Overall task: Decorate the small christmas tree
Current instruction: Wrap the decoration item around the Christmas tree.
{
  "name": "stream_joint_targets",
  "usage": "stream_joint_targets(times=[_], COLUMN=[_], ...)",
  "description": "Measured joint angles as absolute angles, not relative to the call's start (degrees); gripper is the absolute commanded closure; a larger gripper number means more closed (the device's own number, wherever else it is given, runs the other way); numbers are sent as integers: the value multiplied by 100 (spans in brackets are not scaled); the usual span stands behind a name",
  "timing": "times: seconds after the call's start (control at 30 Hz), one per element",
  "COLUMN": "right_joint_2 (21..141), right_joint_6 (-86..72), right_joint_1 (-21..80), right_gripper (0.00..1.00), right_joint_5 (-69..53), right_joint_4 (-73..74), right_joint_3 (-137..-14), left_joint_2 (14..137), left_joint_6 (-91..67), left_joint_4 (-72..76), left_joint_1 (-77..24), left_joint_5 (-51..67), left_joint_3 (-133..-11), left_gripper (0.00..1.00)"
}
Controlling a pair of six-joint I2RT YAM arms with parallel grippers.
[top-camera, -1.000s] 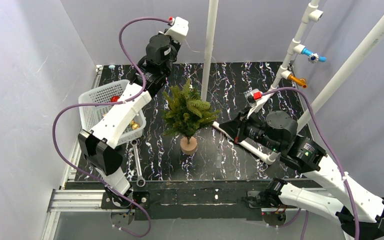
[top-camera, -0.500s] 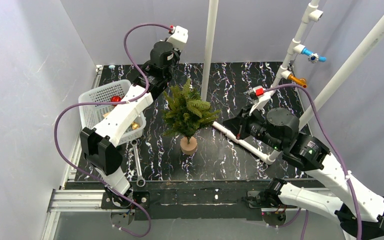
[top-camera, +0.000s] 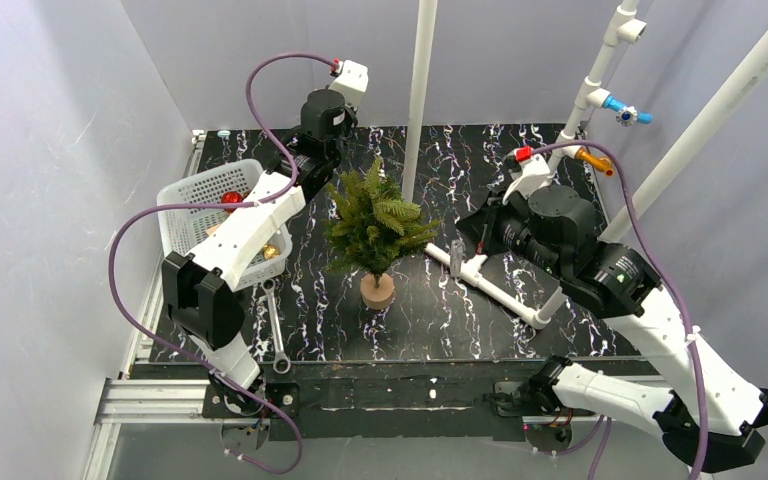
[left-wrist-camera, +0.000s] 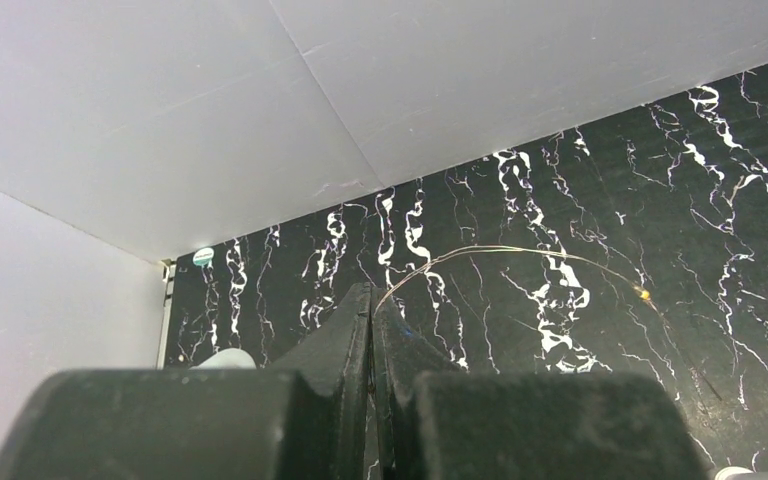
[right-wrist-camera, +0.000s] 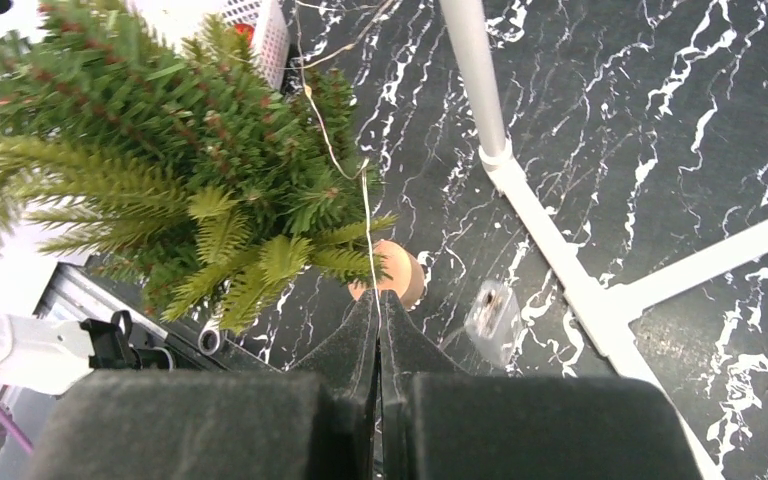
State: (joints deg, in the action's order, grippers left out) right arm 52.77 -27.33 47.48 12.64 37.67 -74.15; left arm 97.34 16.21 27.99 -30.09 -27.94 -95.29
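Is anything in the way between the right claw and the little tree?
Nothing visible blocks it. Only the thin wire pinched in the right gripper runs up to the small christmas tree. The white pipe frame stands off to one side.

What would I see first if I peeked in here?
The little green tree stands in the middle of the black table. Left of it is a white basket with a red ball inside. The left gripper and the right gripper each pinch a thin wire.
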Motion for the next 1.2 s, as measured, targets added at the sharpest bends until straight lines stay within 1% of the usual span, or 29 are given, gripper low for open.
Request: stream_joint_targets(times=[0.3, 0.8, 0.97, 1.2], right_joint_2=[5634, 6095, 6086, 5927], right_joint_6=[-2867, -3004, -2980, -2963], right_joint_1=[4156, 3723, 3380, 3124], right_gripper=[99, 99, 99, 99], right_joint_5=[722, -165, -373, -731], right_joint_4=[4058, 4080, 4171, 4209], right_joint_3=[-7590, -7601, -7583, -7210], left_joint_2=[9797, 10276, 10276, 10269], left_joint_6=[1564, 1354, 1326, 1280], left_joint_4=[2934, 3118, 3146, 3144], left_joint_1=[-2980, -2939, -2930, -2930], left_joint_5=[-2858, -3061, -3087, -3065], left_joint_3=[-9321, -8764, -8573, -8379], left_gripper=[100, 100, 100, 100])
